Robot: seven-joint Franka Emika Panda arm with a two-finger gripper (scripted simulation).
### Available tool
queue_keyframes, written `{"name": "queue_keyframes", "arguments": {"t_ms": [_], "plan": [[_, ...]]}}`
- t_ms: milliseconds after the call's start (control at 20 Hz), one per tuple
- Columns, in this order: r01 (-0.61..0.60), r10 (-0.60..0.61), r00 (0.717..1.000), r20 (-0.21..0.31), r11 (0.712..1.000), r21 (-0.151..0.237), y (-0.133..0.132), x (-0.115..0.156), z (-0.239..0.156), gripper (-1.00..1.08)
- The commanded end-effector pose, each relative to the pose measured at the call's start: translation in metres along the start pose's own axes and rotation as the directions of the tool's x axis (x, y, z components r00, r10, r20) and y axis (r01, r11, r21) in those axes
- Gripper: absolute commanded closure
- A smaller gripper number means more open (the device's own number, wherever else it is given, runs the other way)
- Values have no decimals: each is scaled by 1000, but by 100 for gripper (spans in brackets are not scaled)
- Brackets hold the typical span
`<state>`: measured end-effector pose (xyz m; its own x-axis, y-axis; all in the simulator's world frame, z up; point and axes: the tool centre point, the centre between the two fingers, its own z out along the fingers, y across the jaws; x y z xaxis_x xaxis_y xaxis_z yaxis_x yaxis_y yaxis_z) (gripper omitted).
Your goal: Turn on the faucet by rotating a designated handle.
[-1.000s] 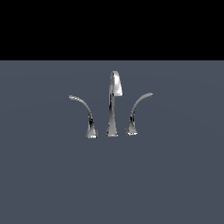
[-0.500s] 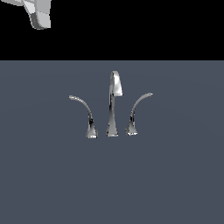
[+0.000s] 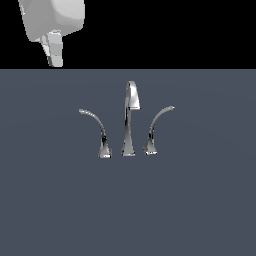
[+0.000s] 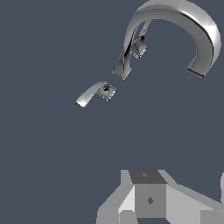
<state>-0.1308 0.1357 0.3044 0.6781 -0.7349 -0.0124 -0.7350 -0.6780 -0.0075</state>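
The faucet (image 3: 129, 120) stands on a flat slate-grey surface (image 3: 200, 210), roughly at its middle in the exterior view, well clear of every edge that shows. It is a chrome set of 3 separate pieces in a row: a tall tapered spout (image 3: 130, 117) with a bent-over head in the centre, and 1 slim arched lever on each side. The handle (image 3: 98, 131) is the lever on the exterior view's left; it rises from a flared base just beside the spout's foot and arcs outward, away from the spout, to a thin tip. The mirror-image lever (image 3: 156, 128) on the exterior view's right sits on a matching base and curves the opposite way. None of the 3 pieces touch one another. The white arm (image 3: 52, 22) enters at the upper corner on the exterior view's left, against the black background beyond the surface's far edge — high above the faucet and well apart from the handle. Only its bulky body and a stubby lower part show there. In the wrist view the end effector (image 4: 151, 199) appears as grey blocks at the frame's border, with its fingertips cut off — so I cannot tell whether it is open or closed. That view looks down on the spout (image 4: 175, 30) looping large, with one lever (image 4: 94, 93) beside its foot and another (image 4: 139, 43) partly hidden behind it. Nothing is touching the faucet.
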Motion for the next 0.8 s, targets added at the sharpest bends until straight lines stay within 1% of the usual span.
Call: {"name": "queue_keyframes", "arguments": {"t_ms": [0, 350, 750], "plan": [[-50, 50, 999, 0, 999, 2, -10, 5, 11, 108], [-179, 179, 984, -1, 984, 3, -36, 21, 39, 108], [-316, 316, 949, -4, 949, 3, -60, 42, 70, 108]]}}
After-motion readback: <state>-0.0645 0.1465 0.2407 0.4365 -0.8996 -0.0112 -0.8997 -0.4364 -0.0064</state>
